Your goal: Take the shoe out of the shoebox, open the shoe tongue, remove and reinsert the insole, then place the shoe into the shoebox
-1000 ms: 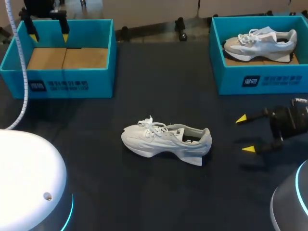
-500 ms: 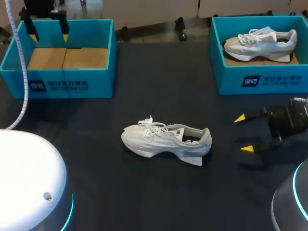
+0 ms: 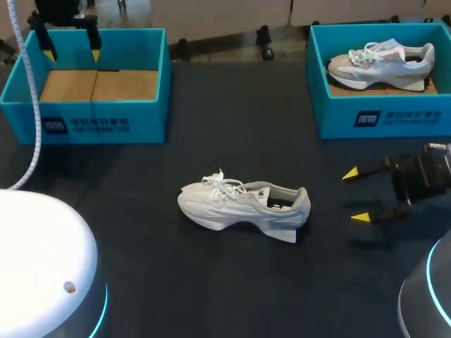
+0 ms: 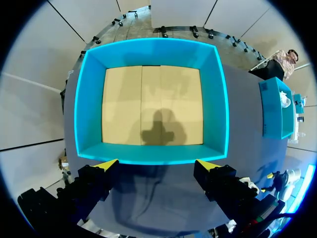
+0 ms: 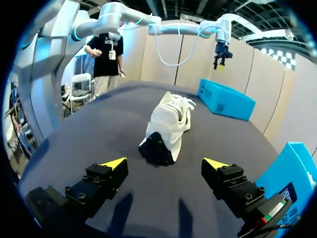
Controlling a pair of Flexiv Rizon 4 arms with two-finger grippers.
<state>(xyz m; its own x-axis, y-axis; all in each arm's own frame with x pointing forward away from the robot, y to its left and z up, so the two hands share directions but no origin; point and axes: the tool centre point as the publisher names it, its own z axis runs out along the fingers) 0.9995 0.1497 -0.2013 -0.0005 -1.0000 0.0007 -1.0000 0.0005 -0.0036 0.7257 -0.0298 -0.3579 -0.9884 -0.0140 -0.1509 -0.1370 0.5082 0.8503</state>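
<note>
The white shoe sits out on the dark table, toe toward my left side and heel turned to my right gripper, which hovers low just beyond the heel, yellow tips spread wide and holding nothing. My left gripper, likewise spread and empty, hangs over the far wall of the empty left shoebox, well apart from the shoe. The risk, as I judge it, is that with nothing bracing the shoe, a tip meeting the heel could shove or topple it rather than slip into the opening. The laces look done up, so the tongue may resist. A second shoe in the right shoebox invites a mix-up at the return.
</note>
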